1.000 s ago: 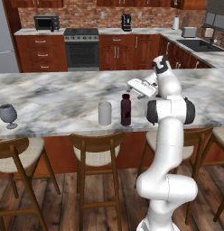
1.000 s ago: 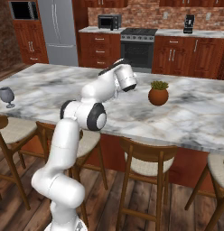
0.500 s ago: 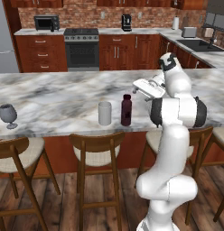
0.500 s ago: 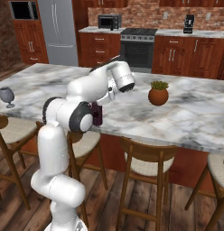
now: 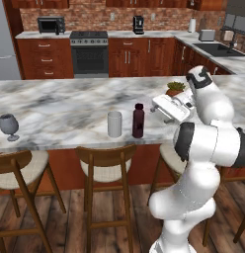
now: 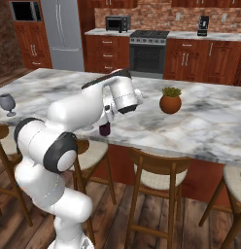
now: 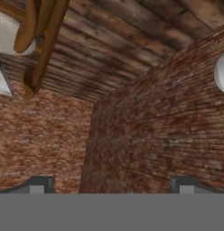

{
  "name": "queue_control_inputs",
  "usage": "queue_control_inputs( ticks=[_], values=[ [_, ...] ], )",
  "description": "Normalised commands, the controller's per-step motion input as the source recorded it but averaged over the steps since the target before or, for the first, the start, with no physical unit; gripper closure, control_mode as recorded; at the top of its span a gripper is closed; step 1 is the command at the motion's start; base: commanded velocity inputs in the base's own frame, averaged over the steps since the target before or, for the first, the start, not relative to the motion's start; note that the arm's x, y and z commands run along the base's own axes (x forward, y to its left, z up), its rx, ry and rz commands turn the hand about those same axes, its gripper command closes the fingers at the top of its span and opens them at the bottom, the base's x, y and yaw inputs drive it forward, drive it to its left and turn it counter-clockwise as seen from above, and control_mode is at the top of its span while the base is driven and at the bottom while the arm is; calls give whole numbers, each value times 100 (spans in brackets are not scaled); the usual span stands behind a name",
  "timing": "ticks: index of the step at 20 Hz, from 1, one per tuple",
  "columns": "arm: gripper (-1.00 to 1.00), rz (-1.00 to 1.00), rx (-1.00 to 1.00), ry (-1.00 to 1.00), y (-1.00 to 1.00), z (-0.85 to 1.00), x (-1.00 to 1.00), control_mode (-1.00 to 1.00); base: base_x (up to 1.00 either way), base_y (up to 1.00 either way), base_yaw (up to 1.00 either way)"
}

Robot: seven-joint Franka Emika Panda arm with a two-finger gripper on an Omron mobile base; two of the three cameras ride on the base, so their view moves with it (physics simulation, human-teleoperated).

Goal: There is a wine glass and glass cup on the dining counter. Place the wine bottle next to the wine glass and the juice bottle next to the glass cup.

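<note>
On the far left of the worktop (image 5: pixel 55 106) we see the wine glass (image 5: pixel 9 126) standing alone near the front edge, with no wine bottle beside it. Further right, well apart from it, the glass cup (image 5: pixel 114 124) stands upright with the juice bottle (image 5: pixel 138 120) just beside it on its right, the two close but not touching, so we judge the juice half of the task looks settled and the wine half remains. Right of the juice bottle our end effector (image 5: pixel 166 109) hangs over the worktop, clear of both; in the hand view its two fingertips (image 7: pixel 39 185) sit wide apart with nothing between them, looking out at brick wall and wooden floor. Behind it stands a small potted plant (image 6: pixel 170 100). We cannot find the wine bottle in these pictures, so the step in hand, as we judge it, is to go and fetch it. To do that well we should lift the arm clear without sweeping back across the juice bottle, and keep the fingers spread for a grip on the bottle's body.
</note>
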Motion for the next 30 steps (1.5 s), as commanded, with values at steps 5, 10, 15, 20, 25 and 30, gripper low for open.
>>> queue_control_inputs(
  ticks=[5, 10, 15, 20, 25, 30],
  values=[
    [-100, -22, 0, 1, 0, 6, -99, -100, 0, 0, 0],
    [-100, -21, 0, 7, 2, -1, -78, -100, 0, 0, 0],
    [-100, -7, 0, 3, 2, 0, -50, -100, 0, 0, 0],
    [-100, 0, 0, 0, 0, 0, 0, 100, -63, 16, 0],
    [-100, 0, 0, 0, 0, 0, 0, 100, -73, 62, 18],
    [-100, 0, 0, 0, 0, 0, 0, 100, -46, 76, 54]
  ],
)
